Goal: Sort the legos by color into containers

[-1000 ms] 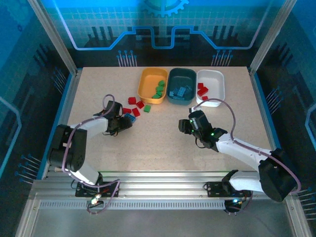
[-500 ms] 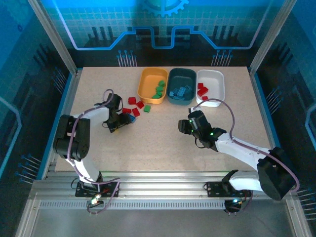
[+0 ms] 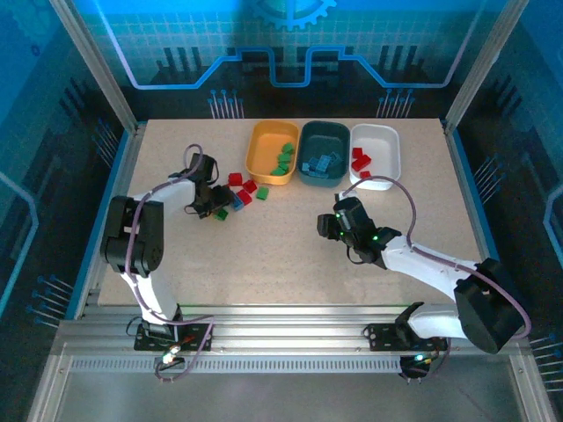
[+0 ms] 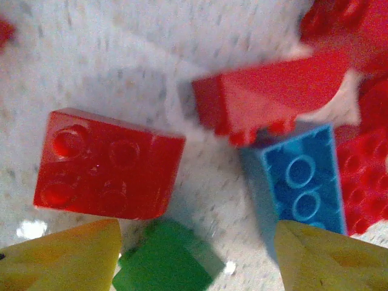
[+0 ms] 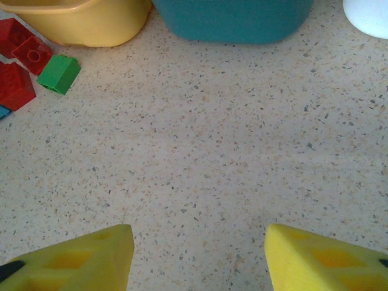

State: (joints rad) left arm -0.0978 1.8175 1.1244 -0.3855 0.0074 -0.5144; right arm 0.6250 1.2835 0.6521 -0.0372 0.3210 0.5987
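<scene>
My left gripper (image 3: pixel 217 207) is open and low over a loose cluster of legos left of the bins. In the left wrist view a green brick (image 4: pixel 167 260) lies between my yellow fingertips (image 4: pixel 60 254), closer to the left one. A red brick (image 4: pixel 109 163), a blue brick (image 4: pixel 300 179) and another red brick (image 4: pixel 273 94) lie just beyond. The orange-yellow bin (image 3: pixel 273 167) holds green bricks, the dark teal bin (image 3: pixel 324 174) blue ones, the white bin (image 3: pixel 387 158) red ones. My right gripper (image 3: pixel 327 224) is open over bare table with nothing between its fingers (image 5: pixel 66 260).
In the right wrist view another green brick (image 5: pixel 59 74) and two red bricks (image 5: pixel 18 85) lie in front of the orange-yellow bin (image 5: pixel 79 21), with the teal bin (image 5: pixel 233 18) beside it. Metal frame posts stand at the table's far corners.
My left gripper has moved away from the near edge and into the brick cluster. A green brick now shows beside it. The right arm has not moved.
</scene>
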